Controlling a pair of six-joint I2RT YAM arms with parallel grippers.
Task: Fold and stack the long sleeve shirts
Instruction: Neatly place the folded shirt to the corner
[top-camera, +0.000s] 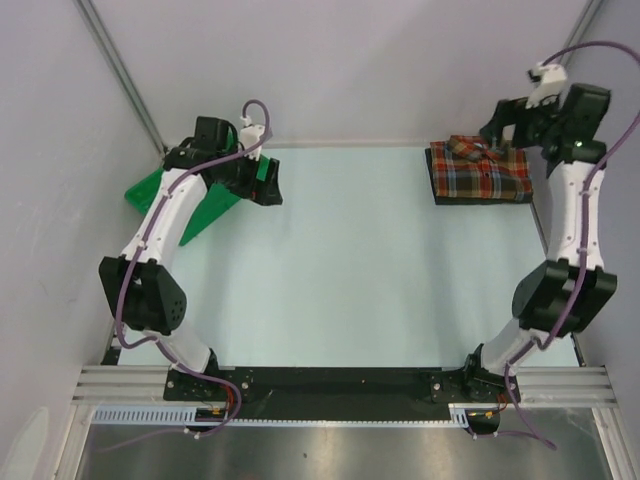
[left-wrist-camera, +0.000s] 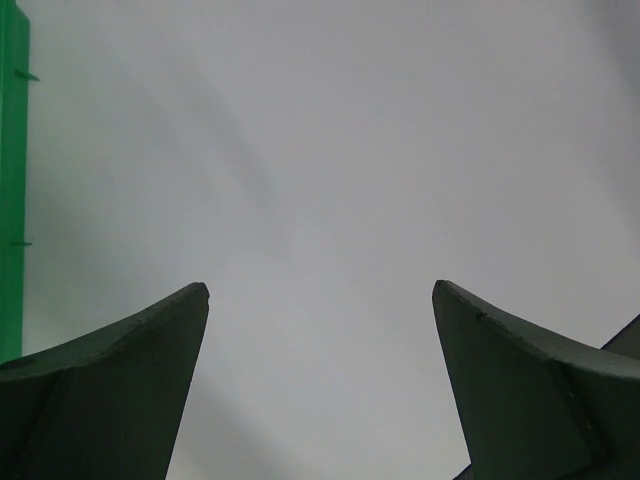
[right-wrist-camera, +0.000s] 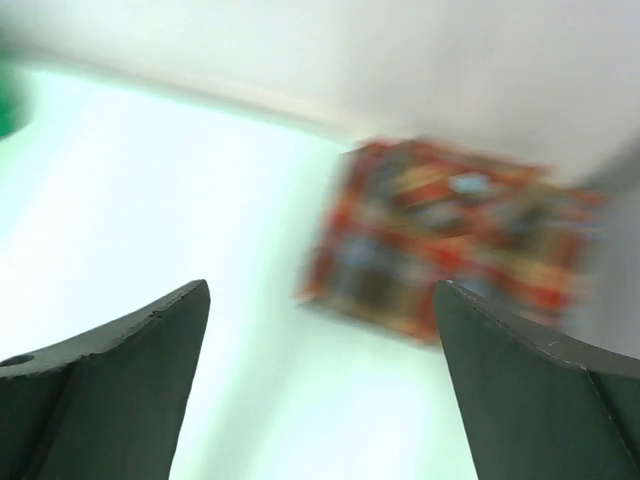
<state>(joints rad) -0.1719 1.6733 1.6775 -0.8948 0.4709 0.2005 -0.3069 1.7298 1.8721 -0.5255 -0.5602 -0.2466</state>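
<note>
A folded red, brown and navy plaid shirt (top-camera: 480, 172) lies at the table's back right corner. A thin dark layer (top-camera: 436, 188) shows under its left edge; I cannot tell whether it is the grey shirt. My right gripper (top-camera: 502, 135) hangs open over the shirt's far edge, holding nothing. In the blurred right wrist view the plaid shirt (right-wrist-camera: 450, 235) lies ahead of the open right gripper (right-wrist-camera: 320, 290). My left gripper (top-camera: 262, 185) is open and empty at the back left. In the left wrist view the left gripper (left-wrist-camera: 320, 290) shows only a plain pale surface between its fingers.
A green plastic tray (top-camera: 150, 190) leans at the back left beside the left arm, and its edge (left-wrist-camera: 12, 180) shows in the left wrist view. Grey walls close the table (top-camera: 340, 270) on the left, back and right. The arm bases sit on the near rail.
</note>
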